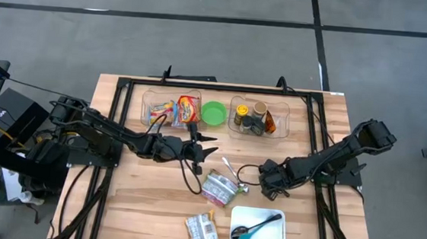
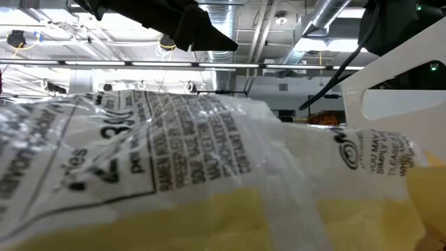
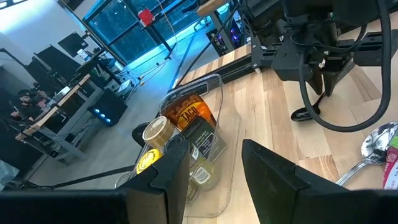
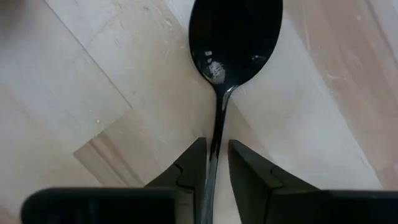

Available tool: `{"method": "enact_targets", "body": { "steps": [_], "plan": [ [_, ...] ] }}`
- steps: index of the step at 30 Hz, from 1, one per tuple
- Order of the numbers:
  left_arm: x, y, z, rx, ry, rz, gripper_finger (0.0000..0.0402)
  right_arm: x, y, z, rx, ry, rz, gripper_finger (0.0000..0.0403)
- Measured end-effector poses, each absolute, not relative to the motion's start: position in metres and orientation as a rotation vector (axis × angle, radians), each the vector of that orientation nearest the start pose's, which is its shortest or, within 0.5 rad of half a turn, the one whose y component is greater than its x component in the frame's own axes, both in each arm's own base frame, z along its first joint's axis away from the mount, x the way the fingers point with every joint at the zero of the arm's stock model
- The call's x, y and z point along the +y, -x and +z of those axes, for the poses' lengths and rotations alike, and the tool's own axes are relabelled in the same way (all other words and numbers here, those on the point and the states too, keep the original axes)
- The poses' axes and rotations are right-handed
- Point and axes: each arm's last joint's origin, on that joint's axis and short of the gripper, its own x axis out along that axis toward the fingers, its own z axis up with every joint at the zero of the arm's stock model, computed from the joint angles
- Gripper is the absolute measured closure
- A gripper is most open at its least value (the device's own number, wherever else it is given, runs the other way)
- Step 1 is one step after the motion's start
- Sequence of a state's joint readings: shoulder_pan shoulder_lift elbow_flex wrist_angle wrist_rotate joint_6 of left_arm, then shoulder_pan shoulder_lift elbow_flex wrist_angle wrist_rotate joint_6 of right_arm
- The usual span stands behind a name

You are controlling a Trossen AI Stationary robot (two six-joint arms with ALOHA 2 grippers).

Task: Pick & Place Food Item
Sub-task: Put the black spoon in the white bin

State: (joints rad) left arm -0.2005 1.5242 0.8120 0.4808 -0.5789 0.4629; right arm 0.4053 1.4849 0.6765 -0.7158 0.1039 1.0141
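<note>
I have the spoon lying flat on the tabletop near its middle, bowl pointing away from my right gripper, whose fingers stand nearly closed on either side of the thin handle, touching or just about to. I judge the pinch is not firm yet, so I'd finish the squeeze before lifting, and rise straight so the handle doesn't twist. The foil food pouch lies just beside the spoon. My left gripper waits half open, empty, near the far bins

place: lab/workshop | cues: exposed ceiling ducts, workbenches
</note>
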Motion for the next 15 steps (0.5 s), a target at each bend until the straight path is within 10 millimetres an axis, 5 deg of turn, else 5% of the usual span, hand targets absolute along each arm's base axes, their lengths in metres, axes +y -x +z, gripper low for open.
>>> {"method": "enact_targets", "body": {
  "steps": [7, 15],
  "plan": [
    [-0.0486, -0.3186, 0.2314, 0.3, -0.544, 0.321, 0.0262, 0.082, -0.1984, 0.1346, 1.415, -0.438, -0.504, 0.0394],
    [-0.0486, -0.3186, 0.2314, 0.3, -0.544, 0.321, 0.0262, 0.0821, -0.1983, 0.1346, 1.416, -0.431, -0.499, 0.0397]
  ]
}}
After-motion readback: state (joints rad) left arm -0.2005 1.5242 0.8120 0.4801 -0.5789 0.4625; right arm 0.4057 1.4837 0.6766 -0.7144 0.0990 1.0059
